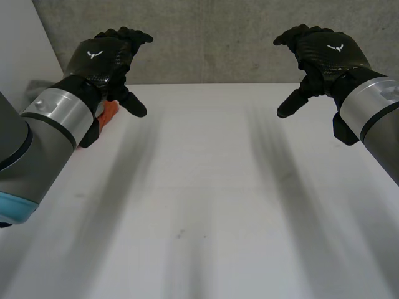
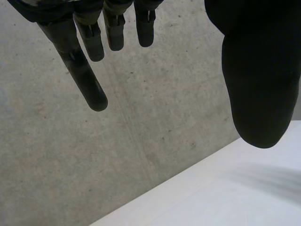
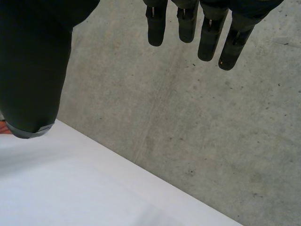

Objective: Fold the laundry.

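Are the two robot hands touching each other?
Apart. The head view shows the left robot hand and right robot hand raised wide apart, white table between them.

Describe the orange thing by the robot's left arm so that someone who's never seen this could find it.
Start at the white table and follow its far edge to the robot's left, below the raised left robot hand. The orange thing peeks out beside that arm's wrist, mostly hidden. It is the only orange thing against white table and grey wall.

The table (image 1: pixel 206 187) is smooth matt white; behind it the wall (image 1: pixel 212 37) is rough, pitted concrete. Above it the left hand (image 1: pixel 103 56) and right hand (image 1: pixel 327 53) have woven-patterned, slightly glossy backs.
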